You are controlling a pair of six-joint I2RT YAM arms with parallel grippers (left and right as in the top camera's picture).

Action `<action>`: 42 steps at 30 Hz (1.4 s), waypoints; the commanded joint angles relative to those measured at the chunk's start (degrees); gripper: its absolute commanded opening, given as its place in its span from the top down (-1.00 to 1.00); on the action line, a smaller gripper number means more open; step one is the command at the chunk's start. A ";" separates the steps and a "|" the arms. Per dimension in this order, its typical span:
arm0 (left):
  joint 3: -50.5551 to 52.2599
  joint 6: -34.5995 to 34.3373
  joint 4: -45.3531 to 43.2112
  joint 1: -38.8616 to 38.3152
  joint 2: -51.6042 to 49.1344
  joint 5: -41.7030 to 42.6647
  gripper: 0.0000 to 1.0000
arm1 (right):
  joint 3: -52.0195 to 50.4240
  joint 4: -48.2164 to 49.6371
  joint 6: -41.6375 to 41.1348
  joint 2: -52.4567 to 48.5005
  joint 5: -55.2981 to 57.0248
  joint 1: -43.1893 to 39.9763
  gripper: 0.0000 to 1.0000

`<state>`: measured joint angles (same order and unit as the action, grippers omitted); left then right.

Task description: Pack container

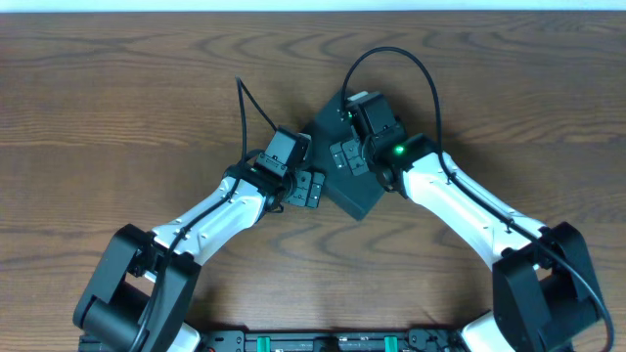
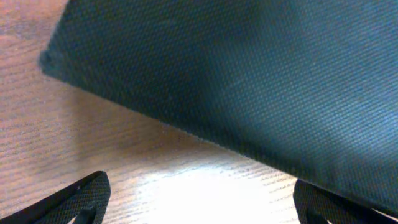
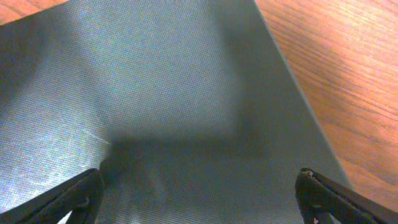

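The dark teal-green container lies closed on the wooden table, turned like a diamond, partly hidden under my right arm. My left gripper is open and empty, low over the table just beside the container's left edge; the left wrist view shows that edge close ahead, with the fingertips wide apart over bare wood. My right gripper is open and empty, right above the container's lid; the right wrist view is filled by the lid, with the fingertips spread wide over it.
The wooden table extends all round the container. Black cables loop from both wrists. No snack packets or other objects show in any view.
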<state>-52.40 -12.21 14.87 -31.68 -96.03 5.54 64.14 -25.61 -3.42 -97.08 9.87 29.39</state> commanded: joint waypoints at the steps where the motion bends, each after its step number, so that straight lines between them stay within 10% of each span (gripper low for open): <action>1: -0.04 -0.68 -1.53 -0.17 -0.24 -1.07 -0.91 | -1.07 -1.14 0.76 -2.91 1.97 0.44 -0.99; 14: -9.81 1.44 16.92 -0.11 9.01 5.29 -0.91 | -0.87 -2.86 -2.56 8.44 2.10 0.44 -0.99; 27: -22.95 5.99 21.27 13.00 2.40 -5.07 -0.91 | -2.93 -29.42 -19.85 28.17 8.22 -5.68 -0.99; 42: -36.85 5.77 18.40 15.41 -19.54 -2.97 -0.91 | -19.10 -7.67 -21.44 19.87 8.15 -12.13 -0.99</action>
<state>-87.90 -7.22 33.28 -16.27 -114.13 2.59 45.23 -33.78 -23.77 -74.96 16.78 18.65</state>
